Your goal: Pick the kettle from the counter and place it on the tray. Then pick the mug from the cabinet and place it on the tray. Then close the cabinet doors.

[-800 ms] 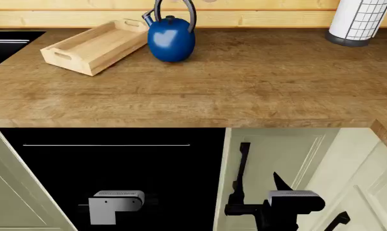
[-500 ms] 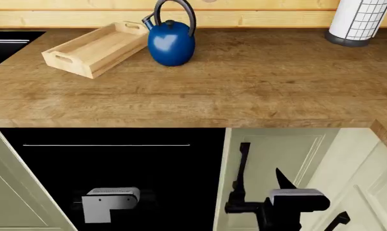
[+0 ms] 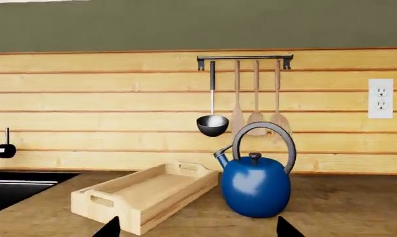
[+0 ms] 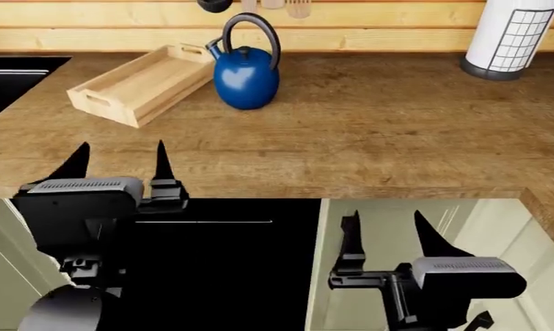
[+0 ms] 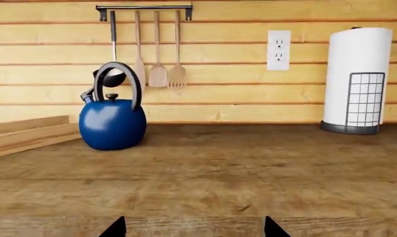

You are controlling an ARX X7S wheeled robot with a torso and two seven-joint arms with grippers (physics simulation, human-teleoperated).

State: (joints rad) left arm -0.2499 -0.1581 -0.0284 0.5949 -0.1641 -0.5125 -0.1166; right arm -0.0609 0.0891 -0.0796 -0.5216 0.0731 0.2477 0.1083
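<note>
Starting with the left wrist view, the kettle (image 3: 256,185) stands upright on the desk (image 3: 343,207), just beside the tray (image 3: 145,195), apparently not touching it. Two dark fingertips (image 3: 109,228) show spread wide, with nothing between them.

Head view: the left gripper (image 4: 118,160) hovers released at the near desk edge, well short of the kettle. The right gripper (image 4: 387,231) sits lower, in front of the cabinet, also released and empty. The mug is not visible in any view.

Right wrist view: the kettle (image 5: 113,123) stands left of centre, with a paper-towel roll (image 5: 356,79) far off to the other side.

Judging by looks, the glossy round body would be slippery and too wide to clamp. The stiff arched handle (image 3: 264,143) is the better hold, taken at its crown so the kettle hangs level.
</note>
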